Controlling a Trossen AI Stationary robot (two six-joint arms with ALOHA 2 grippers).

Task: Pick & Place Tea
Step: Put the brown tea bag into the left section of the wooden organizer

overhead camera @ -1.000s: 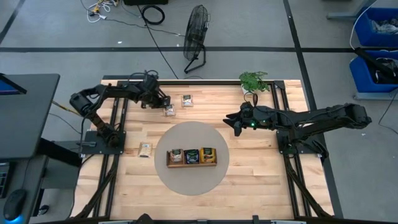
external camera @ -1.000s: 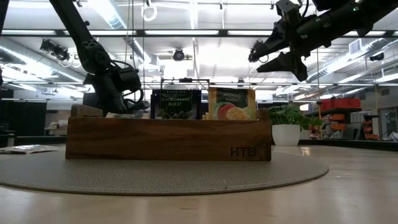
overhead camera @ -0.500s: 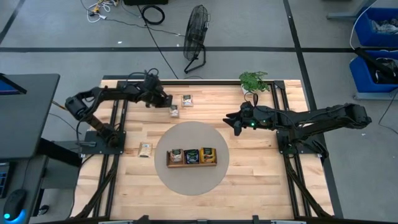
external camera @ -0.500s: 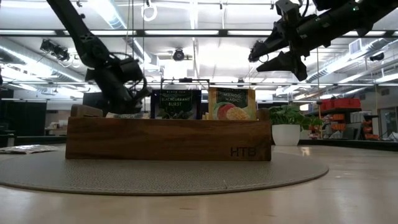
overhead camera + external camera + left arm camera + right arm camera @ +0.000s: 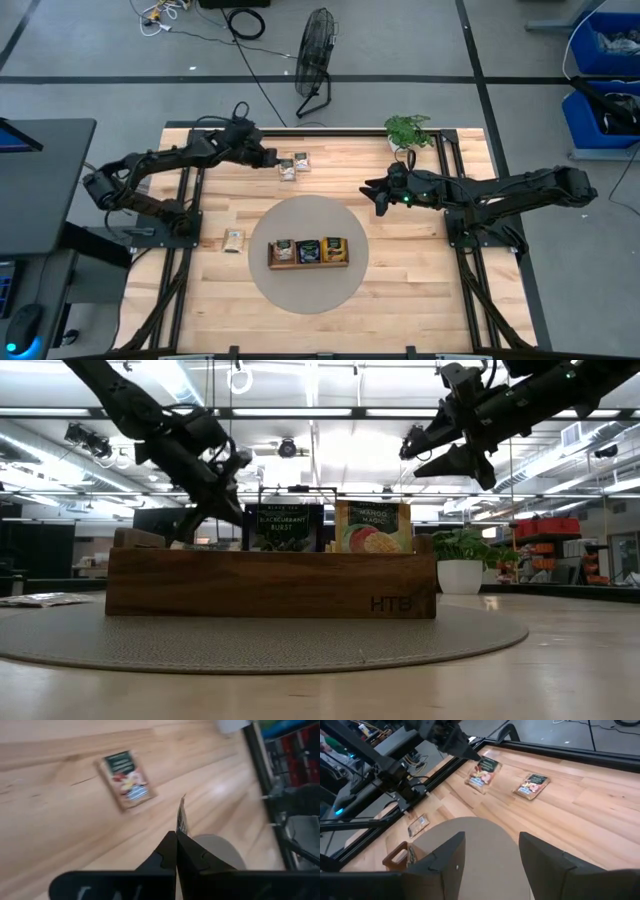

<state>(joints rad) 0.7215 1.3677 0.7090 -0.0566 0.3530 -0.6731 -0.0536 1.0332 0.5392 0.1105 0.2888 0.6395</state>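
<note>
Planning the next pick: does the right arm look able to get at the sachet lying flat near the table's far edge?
Probably yes: right gripper hangs open, and nothing lies between it and that sachet.

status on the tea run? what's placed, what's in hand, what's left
Done: three sachets stand in the wooden tray. In hand: the left hand is shut on a tea sachet, lifted off the table. Left: one sachet beside it and one left of the mat. The right hand hovers open.
</note>
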